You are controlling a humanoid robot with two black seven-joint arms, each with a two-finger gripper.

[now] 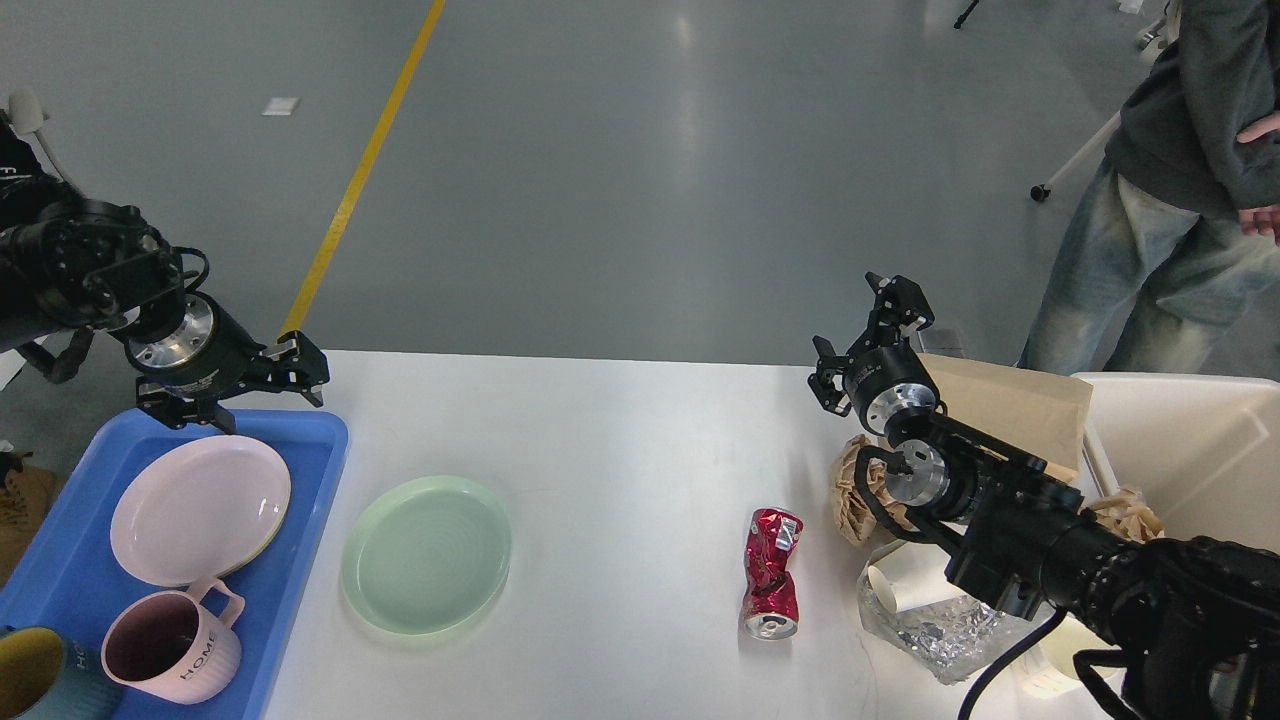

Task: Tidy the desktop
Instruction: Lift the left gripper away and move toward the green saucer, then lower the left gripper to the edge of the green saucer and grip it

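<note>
Jaws released on both: left gripper [262,385] at left above blue tray [300,520], right gripper [868,335] at right. Worktop [620,440] spans lower frame; green plate [426,553], crushed can [771,571], paper scraps [860,487] left to clear.

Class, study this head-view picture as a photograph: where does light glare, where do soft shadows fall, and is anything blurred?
Head view: overhead light glares in pale streaks on the grey floor and leaves a mild sheen on the desktop; a soft shadow hugs the near rim of the green plate and the crushed red can; focus looks sharp throughout, with no evident motion blur.
</note>
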